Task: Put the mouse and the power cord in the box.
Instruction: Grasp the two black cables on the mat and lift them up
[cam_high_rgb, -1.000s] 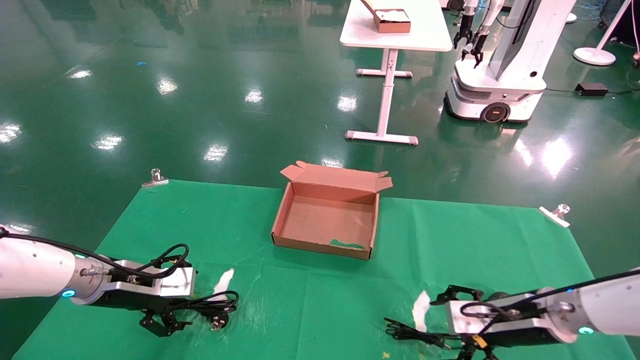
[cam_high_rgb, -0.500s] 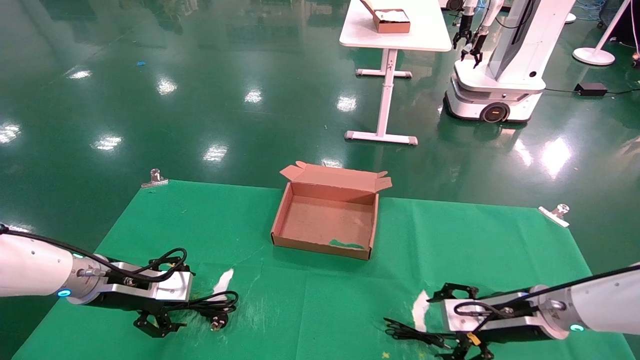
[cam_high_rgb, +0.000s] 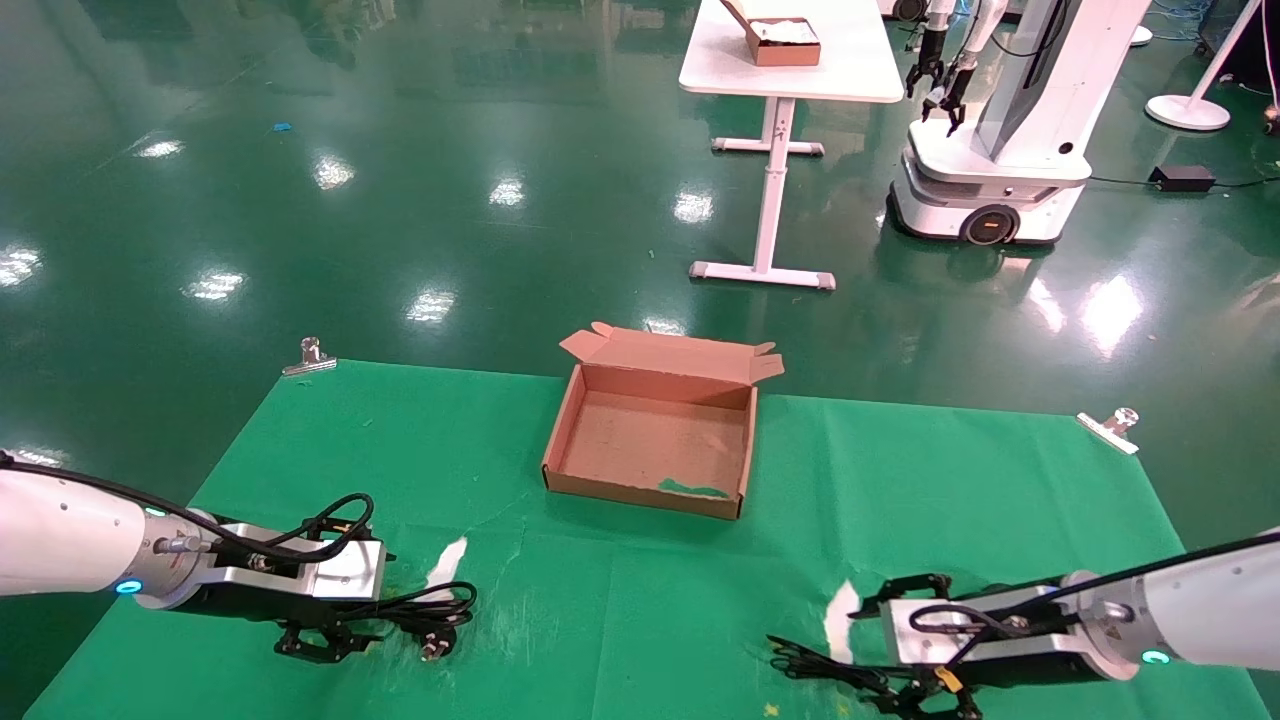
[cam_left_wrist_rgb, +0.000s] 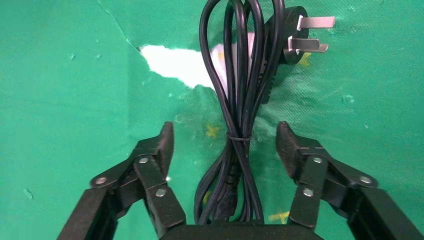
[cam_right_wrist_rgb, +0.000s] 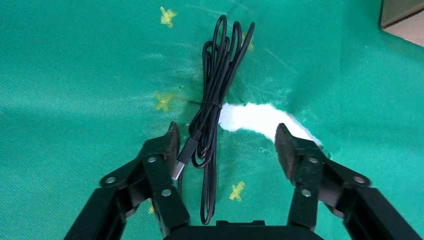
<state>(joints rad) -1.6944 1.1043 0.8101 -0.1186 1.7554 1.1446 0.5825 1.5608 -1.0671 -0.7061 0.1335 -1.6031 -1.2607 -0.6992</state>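
Note:
The power cord (cam_left_wrist_rgb: 240, 100) lies coiled on the green cloth, its pronged plug (cam_left_wrist_rgb: 300, 37) at the far end; in the head view the power cord (cam_high_rgb: 430, 608) is at the front left. My left gripper (cam_left_wrist_rgb: 225, 137) (cam_high_rgb: 385, 605) is low over it, open, one finger on each side of the tied bundle. At the front right, my right gripper (cam_right_wrist_rgb: 226, 135) (cam_high_rgb: 872, 655) is open over the mouse's thin cable bundle (cam_right_wrist_rgb: 212, 95) (cam_high_rgb: 825, 668), whose USB plug lies by one finger. The mouse's body is hidden. The box (cam_high_rgb: 560, 440) stands empty mid-table.
Two white tears (cam_high_rgb: 447, 565) (cam_high_rgb: 840, 610) show in the green cloth (cam_high_rgb: 640, 610). Metal clips (cam_high_rgb: 310, 355) (cam_high_rgb: 1110, 430) hold its far corners. Across the floor stand a white table (cam_high_rgb: 850, 70) with a smaller brown box (cam_high_rgb: 785, 42) and another robot (cam_high_rgb: 1000, 130).
My right gripper has shifted slightly left and lower over the thin cable. My left gripper has settled a little lower around the cord. Both have begun to close.

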